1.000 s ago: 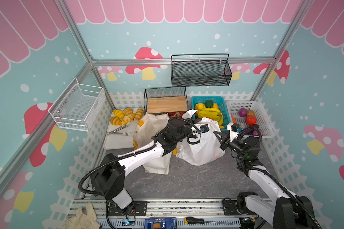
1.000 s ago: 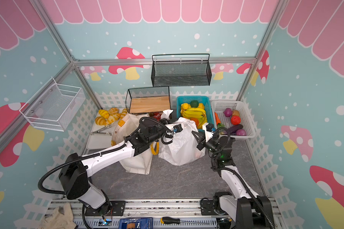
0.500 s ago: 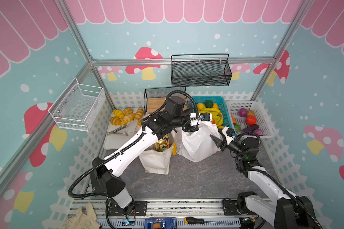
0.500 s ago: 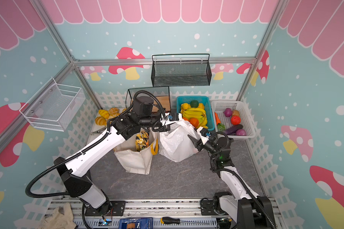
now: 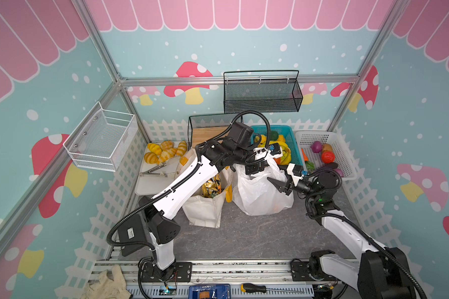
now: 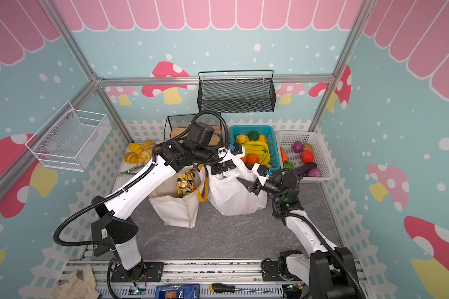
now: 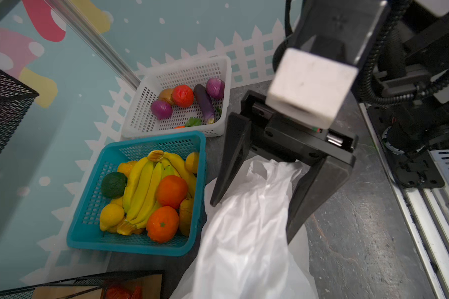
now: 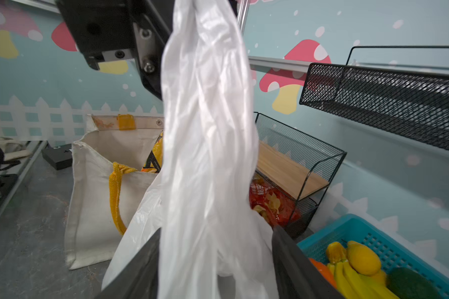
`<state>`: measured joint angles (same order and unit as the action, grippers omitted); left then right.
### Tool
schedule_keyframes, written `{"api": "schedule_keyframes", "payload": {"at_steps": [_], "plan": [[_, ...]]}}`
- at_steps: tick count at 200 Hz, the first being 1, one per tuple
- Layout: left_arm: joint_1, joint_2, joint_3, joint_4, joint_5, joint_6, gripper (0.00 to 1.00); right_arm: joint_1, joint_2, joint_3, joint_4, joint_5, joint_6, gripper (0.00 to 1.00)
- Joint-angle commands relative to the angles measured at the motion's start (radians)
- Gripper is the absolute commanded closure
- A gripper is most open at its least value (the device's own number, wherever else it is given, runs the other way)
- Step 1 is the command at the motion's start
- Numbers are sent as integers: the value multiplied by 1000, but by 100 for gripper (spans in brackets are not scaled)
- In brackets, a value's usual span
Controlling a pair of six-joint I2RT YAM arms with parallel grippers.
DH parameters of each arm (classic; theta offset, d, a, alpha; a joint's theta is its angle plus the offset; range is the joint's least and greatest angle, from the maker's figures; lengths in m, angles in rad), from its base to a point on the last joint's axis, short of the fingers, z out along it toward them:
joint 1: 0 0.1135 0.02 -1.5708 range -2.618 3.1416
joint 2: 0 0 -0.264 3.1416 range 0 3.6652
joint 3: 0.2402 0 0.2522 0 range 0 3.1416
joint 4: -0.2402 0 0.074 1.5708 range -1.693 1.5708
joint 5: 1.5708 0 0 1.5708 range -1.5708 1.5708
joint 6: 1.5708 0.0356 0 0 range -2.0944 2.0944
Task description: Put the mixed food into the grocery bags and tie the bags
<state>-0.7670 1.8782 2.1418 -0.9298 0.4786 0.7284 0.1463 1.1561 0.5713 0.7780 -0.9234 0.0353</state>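
Left gripper: clamped tight on the gathered top of the white plastic bag; the bag's neck stretches down from its fingers.
Right gripper: fingers spread apart, astride the bag's twisted neck, lower on the neck than the left fingers.
Canvas tote: stands just beside the bag, on the side away from the right fingers.
Snack packets: gold-black, inside the tote.

Enclosure walls: teal, white-dotted, with red-and-yellow mushroom prints and a pink scalloped border along the top. White picket-fence trim lines the base. Aluminium frame rail spans the rear. Floor: grey, marbled. Black mesh basket hangs on the rear wall and white wire basket on the left wall. Lighting even.
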Motion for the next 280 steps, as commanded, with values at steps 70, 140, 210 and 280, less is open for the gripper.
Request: {"api": "schedule_keyframes", "payload": {"at_steps": [70,140,210,280], "plan": [[54,-88,89,-128,124,31,38,-76,60,25,33,31,299,100],[407,-535,-757,658,197,-282,10,-105,73,57,-16,24,310,100],[441,-193,-555,686,437,-106,1,-106,99,80,-26,7,305,100],[393,-30,-435,704,619,-110,1,-106,120,103,-45,6,297,100]]}}
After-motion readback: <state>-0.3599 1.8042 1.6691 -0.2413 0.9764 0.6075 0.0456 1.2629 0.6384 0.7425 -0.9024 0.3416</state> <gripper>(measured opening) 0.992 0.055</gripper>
